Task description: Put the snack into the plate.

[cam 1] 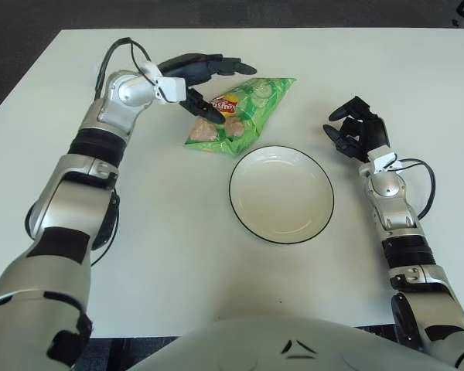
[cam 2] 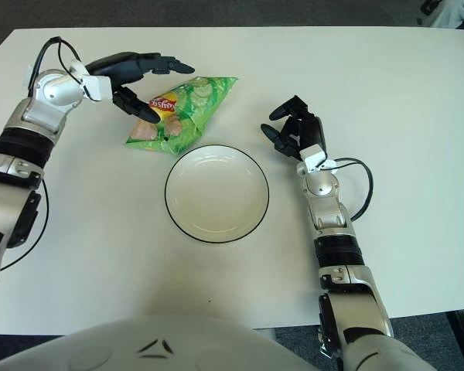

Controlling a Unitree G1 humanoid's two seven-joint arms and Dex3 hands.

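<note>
- My left robot hand [cam 1: 205, 81], fingers spread, reaches over the snack [cam 1: 238, 114]'s left end without gripping it.
- Snack lies on the bench [cam 1: 178, 232], just beyond the empty plate [cam 1: 281, 194].
- Right robot hand [cam 1: 356, 127] idles right of the plate, holding nothing.
- Grasp, carry and release all remain.

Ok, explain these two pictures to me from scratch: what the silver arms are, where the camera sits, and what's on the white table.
Both pictures come from a two-eyed camera on a humanoid robot's head, looking down at a white table, so they show one scene from slightly different spots. The silver arms are the robot's own, each ending in a black hand. On the table lie a green snack bag and, just nearer the robot, a white plate with a dark rim and nothing in it. The left hand is at the bag's left end, fingers spread over it, one fingertip at the packet; it has not closed on it. The right hand shows to the right of the plate, holding nothing.
</note>
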